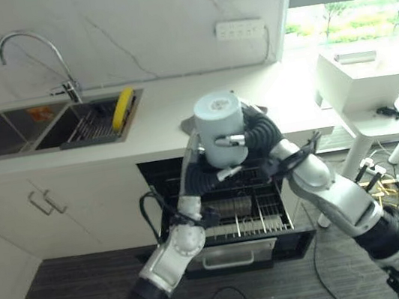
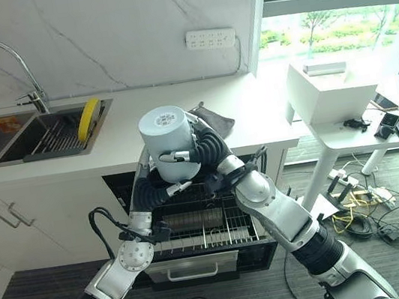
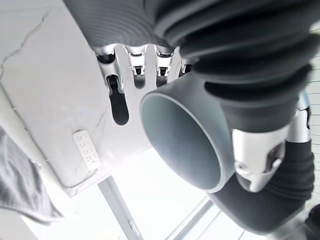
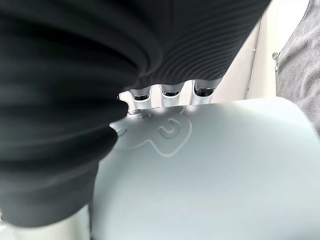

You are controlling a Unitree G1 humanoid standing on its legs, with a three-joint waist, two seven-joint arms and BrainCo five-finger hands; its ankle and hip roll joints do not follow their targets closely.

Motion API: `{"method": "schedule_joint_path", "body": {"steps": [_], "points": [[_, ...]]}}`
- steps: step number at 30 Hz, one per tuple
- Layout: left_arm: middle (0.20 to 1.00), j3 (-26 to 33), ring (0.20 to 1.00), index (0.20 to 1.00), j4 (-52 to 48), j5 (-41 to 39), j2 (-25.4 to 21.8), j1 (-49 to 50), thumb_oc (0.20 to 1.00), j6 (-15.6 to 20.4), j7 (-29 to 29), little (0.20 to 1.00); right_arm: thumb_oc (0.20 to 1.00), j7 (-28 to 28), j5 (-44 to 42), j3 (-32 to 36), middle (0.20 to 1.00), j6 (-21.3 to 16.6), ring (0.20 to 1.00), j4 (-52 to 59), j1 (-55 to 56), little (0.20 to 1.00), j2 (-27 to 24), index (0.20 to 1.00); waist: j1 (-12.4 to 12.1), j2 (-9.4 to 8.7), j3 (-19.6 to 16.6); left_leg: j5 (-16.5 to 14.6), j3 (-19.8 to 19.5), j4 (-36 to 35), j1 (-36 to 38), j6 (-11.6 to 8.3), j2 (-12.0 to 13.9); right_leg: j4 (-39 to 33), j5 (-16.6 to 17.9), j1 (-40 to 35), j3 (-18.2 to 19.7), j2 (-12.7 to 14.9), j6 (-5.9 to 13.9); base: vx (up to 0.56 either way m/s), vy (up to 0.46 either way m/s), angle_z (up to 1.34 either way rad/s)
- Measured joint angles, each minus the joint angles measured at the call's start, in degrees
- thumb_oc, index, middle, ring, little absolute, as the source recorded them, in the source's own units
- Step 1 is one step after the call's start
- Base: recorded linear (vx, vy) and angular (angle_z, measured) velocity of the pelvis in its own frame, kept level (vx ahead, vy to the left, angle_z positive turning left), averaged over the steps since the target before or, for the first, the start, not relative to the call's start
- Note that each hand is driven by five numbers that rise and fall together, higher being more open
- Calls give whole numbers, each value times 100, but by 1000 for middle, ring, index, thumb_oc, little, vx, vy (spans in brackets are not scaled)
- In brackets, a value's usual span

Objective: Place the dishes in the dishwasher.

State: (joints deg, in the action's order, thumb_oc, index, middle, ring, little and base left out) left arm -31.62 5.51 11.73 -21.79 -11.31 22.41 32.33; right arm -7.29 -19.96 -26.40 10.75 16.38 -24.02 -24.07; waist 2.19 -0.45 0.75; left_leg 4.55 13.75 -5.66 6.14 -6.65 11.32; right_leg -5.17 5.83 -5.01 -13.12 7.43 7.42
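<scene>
Left eye view: sink (image 1: 0, 135) with a yellow plate (image 1: 123, 109) at far left; centre, left hand (image 1: 204, 171) lets go as right hand (image 1: 247, 136) holds an inverted grey cup (image 1: 220, 129) above the open dishwasher rack (image 1: 259, 212). An uneven release could drop it.

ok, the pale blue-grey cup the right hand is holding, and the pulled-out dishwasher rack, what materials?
Pale blue-grey cup: looks like matte plastic or glazed ceramic, with a smooth, even, dull surface; can't tell which. Dishwasher rack: thin metal wire grid, probably coated or stainless steel.
</scene>
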Motion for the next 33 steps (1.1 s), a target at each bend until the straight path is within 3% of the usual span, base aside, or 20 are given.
{"method": "schedule_joint_path", "body": {"steps": [9,16,27,33], "points": [[1000,71,1000,1000,-183,-174,-164,297,1000,175,-267,1000,200,-2,143,22,200,-277,200,-1,65,200,-103,200,-9,89,70,-4,-23,-1,1,5,-2,-25,-18,-18,-22,2,18,0,0,0],[1000,923,1000,1000,-571,-514,-185,581,1000,169,-251,1000,200,-120,201,475,200,-431,200,-2,419,200,-273,200,-107,93,217,-5,-65,-1,7,6,-2,-25,-49,-59,-63,3,50,2,3,2],[1000,1552,1000,1000,-570,-834,-231,889,1000,-6,-86,1000,200,-183,194,842,200,-650,200,-12,786,200,-329,200,-114,95,255,-13,-111,0,3,14,-15,-25,-66,-81,-125,14,47,11,4,1],[1000,1904,1000,1000,-692,-1072,-268,1068,1000,-78,-332,1000,200,-188,121,1197,200,-663,200,-22,1300,200,-343,200,-115,100,283,-31,-125,-1,10,28,-20,-28,-108,-107,-132,16,64,94,12,1]]}}
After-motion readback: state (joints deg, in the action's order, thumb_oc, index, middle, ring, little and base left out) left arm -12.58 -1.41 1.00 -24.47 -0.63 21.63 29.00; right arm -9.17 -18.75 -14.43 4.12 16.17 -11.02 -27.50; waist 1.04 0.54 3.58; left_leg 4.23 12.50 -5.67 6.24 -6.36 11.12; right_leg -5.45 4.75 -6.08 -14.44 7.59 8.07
